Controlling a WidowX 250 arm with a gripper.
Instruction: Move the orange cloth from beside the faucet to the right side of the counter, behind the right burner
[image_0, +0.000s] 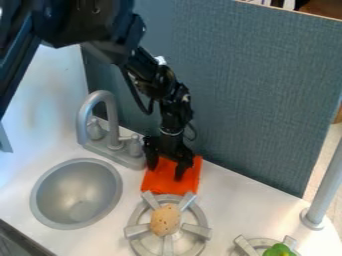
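The black gripper (166, 171) points down over the orange cloth (170, 182), its two fingers spread apart with orange showing between them; whether the tips touch the fabric cannot be told. The cloth lies on the white counter (236, 198), its back edge near the blue-gray panel (250, 95) and its front edge right at the prongs of the nearer stove burner (198, 231). A tan, speckled oval food item (165, 220) sits on that burner. Close on the cloth's left stands the silver faucet (110, 120), hemming that side; beyond it is the sink basin (73, 197). Toward the right, a wide stretch of counter separates the cloth from the gray post (322, 187). A green item (278, 250) rests on the second burner (248, 246) at the bottom edge.
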